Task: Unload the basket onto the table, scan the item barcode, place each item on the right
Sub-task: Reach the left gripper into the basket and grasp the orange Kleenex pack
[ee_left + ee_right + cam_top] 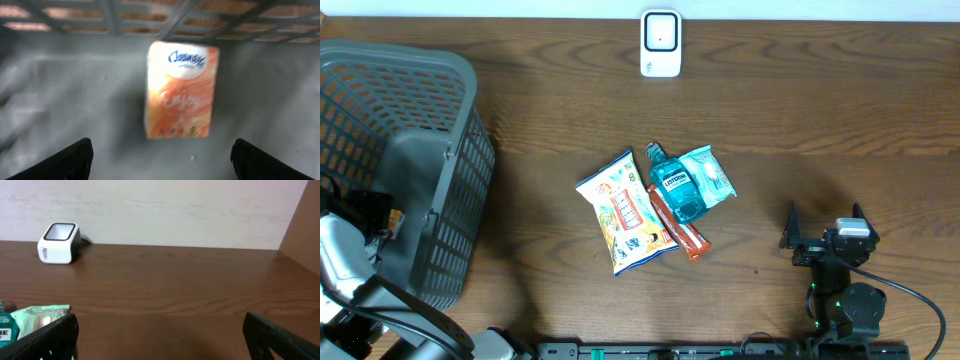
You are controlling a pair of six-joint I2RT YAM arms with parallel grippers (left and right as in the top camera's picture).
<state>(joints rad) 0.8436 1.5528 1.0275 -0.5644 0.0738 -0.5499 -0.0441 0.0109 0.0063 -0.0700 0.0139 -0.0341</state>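
Observation:
An orange and white tissue pack (182,90) lies on the grey floor of the basket (420,70), seen blurred in the left wrist view. My left gripper (162,145) hangs inside the basket just short of the pack, open, with nothing between its fingers. The white barcode scanner (660,43) stands at the table's far edge and also shows in the right wrist view as a scanner (59,243) at far left. My right gripper (825,220) rests open over bare wood at the front right, empty (160,319).
A cluster of items lies mid-table: a snack bag (625,212), a blue mouthwash bottle (675,185), a green packet (710,175) and a red stick pack (680,230). The basket's mesh walls surround my left arm.

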